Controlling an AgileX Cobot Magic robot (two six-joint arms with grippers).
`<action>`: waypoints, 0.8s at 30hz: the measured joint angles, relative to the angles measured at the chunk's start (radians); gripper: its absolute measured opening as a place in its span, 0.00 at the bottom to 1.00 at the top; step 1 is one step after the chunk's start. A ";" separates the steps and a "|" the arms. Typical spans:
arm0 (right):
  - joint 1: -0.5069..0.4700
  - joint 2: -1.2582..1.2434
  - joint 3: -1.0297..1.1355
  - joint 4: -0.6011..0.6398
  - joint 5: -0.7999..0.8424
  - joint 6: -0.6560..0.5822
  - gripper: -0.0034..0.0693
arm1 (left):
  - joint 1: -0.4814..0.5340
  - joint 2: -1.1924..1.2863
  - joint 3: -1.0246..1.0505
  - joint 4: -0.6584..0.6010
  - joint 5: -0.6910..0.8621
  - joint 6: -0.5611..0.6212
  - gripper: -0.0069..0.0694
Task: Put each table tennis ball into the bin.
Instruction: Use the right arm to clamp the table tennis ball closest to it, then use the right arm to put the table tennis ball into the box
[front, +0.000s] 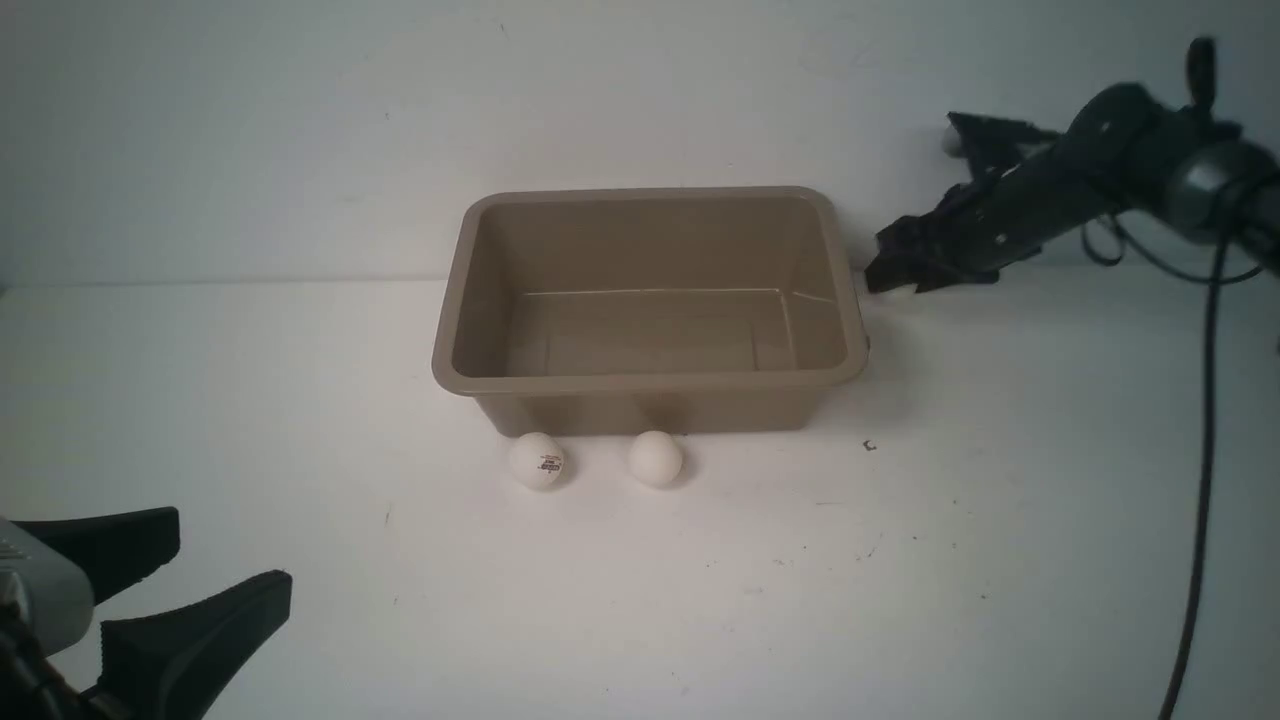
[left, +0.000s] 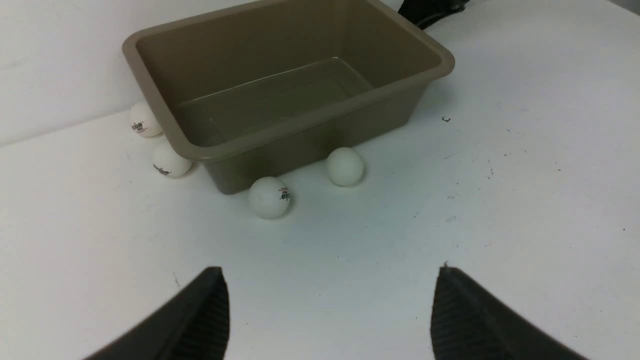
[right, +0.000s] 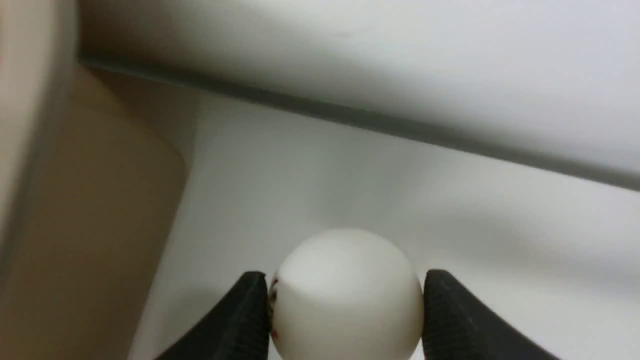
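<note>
Right pincer (right: 345, 280) clamps a ball (right: 347, 300) between its tips beside the bin (right: 100, 225); left pincer (left: 330, 272) wide.

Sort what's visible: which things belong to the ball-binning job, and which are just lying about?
Job: bin; logo ball and plain ball in front of it; third ball and fourth ball beside its end; fifth ball in the right gripper, jaws shut on it.
Lying about: dark speck on the table; right arm's cable.

Illegible logo print (left: 283, 194), gripped ball (right: 345, 295) partly out of view
</note>
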 joint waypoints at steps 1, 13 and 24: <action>-0.008 -0.040 0.000 -0.017 0.021 0.000 0.54 | 0.000 0.000 0.000 0.000 0.000 0.000 0.73; 0.041 -0.263 -0.007 0.232 0.236 -0.094 0.54 | 0.000 0.000 0.000 0.000 -0.004 0.000 0.73; 0.196 -0.095 -0.006 0.244 0.220 -0.246 0.54 | 0.000 0.000 0.000 0.000 -0.019 0.000 0.73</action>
